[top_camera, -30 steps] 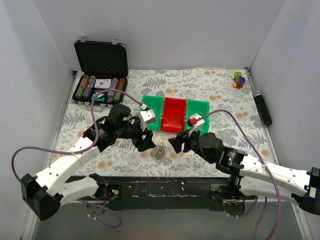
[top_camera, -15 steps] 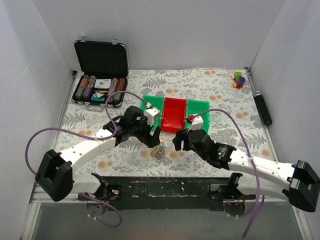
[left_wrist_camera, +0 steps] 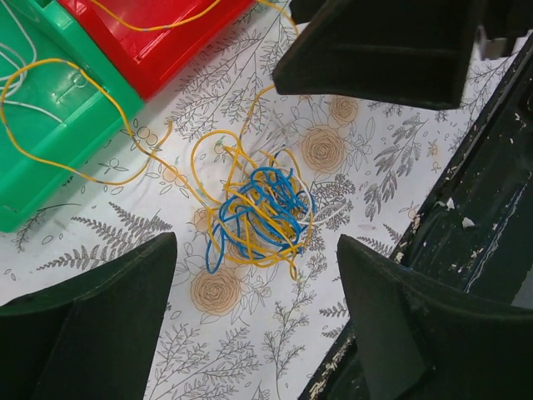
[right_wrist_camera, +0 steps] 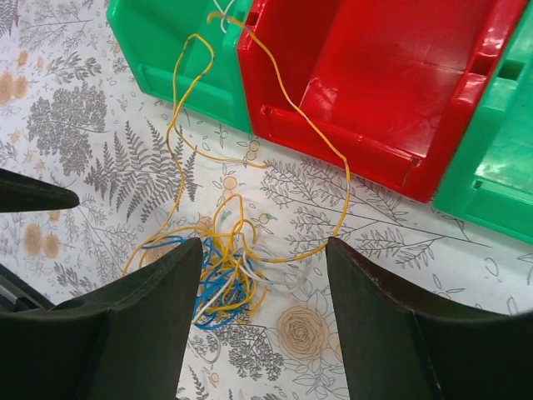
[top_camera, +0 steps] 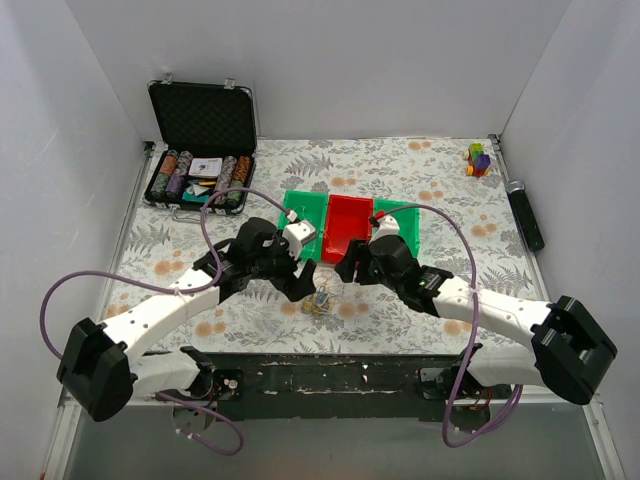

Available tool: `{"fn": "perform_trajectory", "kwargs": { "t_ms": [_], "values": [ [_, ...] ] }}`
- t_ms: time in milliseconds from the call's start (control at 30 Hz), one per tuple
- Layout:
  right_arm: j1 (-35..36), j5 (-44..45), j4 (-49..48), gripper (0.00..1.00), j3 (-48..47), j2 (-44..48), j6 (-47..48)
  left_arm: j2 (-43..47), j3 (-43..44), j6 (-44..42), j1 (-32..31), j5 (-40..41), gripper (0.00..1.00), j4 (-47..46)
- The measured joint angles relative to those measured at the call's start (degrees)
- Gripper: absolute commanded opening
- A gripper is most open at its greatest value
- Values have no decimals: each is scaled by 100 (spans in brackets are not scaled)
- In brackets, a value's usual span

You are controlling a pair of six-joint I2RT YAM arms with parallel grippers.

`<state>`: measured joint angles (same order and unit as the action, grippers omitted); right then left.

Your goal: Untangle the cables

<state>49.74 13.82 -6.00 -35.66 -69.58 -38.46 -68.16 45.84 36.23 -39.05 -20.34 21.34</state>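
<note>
The knot of thin yellow, blue and white cables [top_camera: 320, 302] lies on the floral-patterned surface [top_camera: 420, 180] at the lower centre of the top view, just below the bins. A loose yellow strand [right_wrist_camera: 287, 100] climbs out of it, over the rim of the red plastic bin [right_wrist_camera: 366, 75] and into the green plastic bin [right_wrist_camera: 166, 42] at the upper left of the right wrist view.

The left end effector [left_wrist_camera: 258, 246] hangs directly over the knot with its fingers spread wide and nothing between them. The right end effector [right_wrist_camera: 265, 250] is likewise released and empty, just beside the other.

The chief risk is a grab at the dense middle, which would likely cinch the loops tighter when pulled. The strand draped over the bin rims could snag and drag a bin. The two end effectors are close enough to collide.
</note>
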Motion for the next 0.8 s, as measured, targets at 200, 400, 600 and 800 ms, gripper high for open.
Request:
{"fn": "perform_trajectory", "kwargs": {
  "t_ms": [200, 400, 600, 800],
  "values": [
    [-17, -304, -52, 59, -136, -258, -291, 476, -125, -275, 0, 26, 77, 76],
    [-22, -483, -59, 58, -295, -509, -514, 557, -125, -498, 0, 39, 77, 90],
    [-22, -522, -164, 50, -358, -726, -575, 590, -125, -737, 0, 13, 77, 92],
    [-24, -501, -313, 13, -573, -1040, -466, 614, -111, -1071, 0, -85, 77, 94]
  ]
}}
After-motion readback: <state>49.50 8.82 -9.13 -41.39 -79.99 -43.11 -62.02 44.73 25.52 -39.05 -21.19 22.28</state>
